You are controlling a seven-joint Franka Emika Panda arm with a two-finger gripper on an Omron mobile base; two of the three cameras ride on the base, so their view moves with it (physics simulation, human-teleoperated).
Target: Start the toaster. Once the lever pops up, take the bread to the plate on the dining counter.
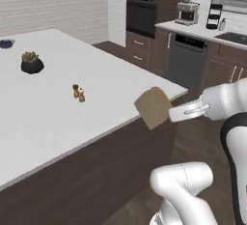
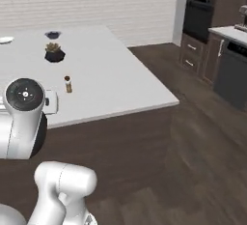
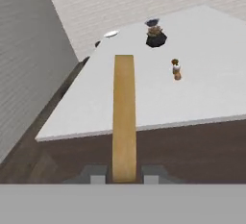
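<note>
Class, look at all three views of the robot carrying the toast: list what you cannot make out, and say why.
- Bread, hand view: seen edge-on, so its faces are hidden.
- Plate, hand view: far off, too small to tell what lies on it.
- Tool, left base view: its tips are hidden behind the bread.
- Small bottles: too small to tell what they are.

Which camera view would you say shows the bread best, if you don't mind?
The left base view: the bread shows its broad face, held in the gripper. The hand view shows it edge-on between the fingertips.
</note>
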